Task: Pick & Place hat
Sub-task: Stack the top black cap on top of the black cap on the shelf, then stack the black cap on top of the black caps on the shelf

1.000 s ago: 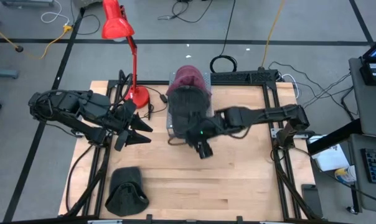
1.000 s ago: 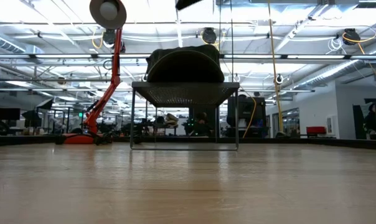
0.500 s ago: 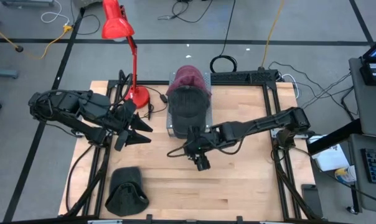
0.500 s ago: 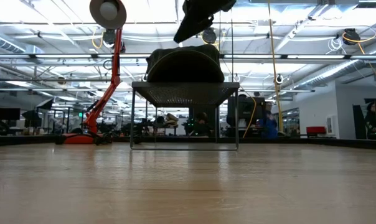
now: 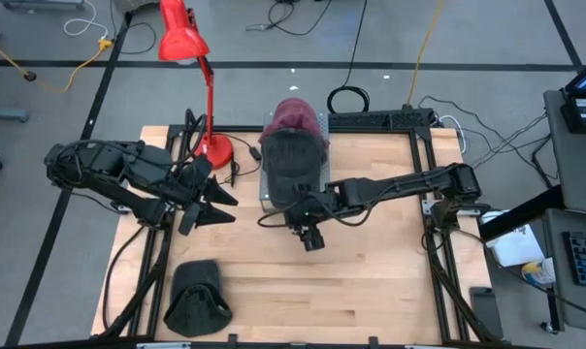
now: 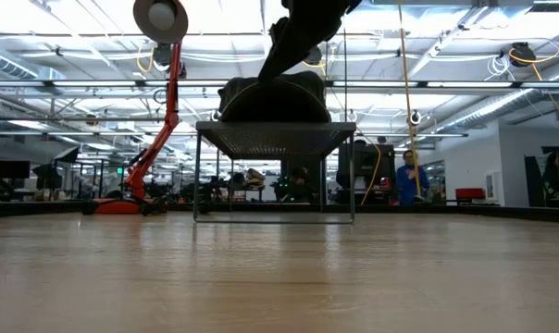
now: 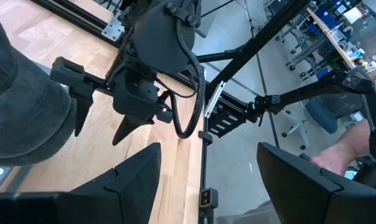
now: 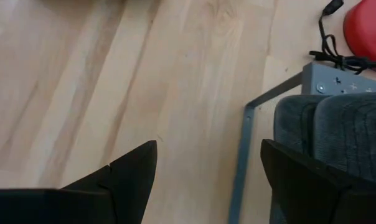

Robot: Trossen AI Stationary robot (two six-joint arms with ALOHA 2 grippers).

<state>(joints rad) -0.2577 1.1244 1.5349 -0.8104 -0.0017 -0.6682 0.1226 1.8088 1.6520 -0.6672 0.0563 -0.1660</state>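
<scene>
On the wooden table (image 5: 371, 281), near its rear edge, a small metal rack (image 6: 275, 139) is seen standing on thin legs. Two hats are carried on the rack: a dark grey hat (image 5: 294, 165) at the front and a maroon hat (image 5: 293, 114) behind it, partly covered by the grey one. A third dark hat (image 5: 196, 296) is seen lying on the table near the front left corner, well apart from the rack. A red desk lamp (image 5: 183, 39) is set at the rear left, its round base (image 5: 215, 149) resting just beside the rack's left side.

The right gripper (image 5: 310, 235) is held over the table just in front of the rack, at the front edge of the dark grey hat; its fingers (image 8: 129, 177) are spread apart and nothing is held between them. From the right wrist view, bare wood is shown between the fingers, with the rack's leg and the grey hat to one side. From the low view, the right arm is seen above the rack.

The left gripper (image 5: 218, 207) is parked over the left part of the table, its jaws likewise apart and empty, pointed toward the rack. A person in blue (image 6: 409, 176) is visible in the room beyond the table.
</scene>
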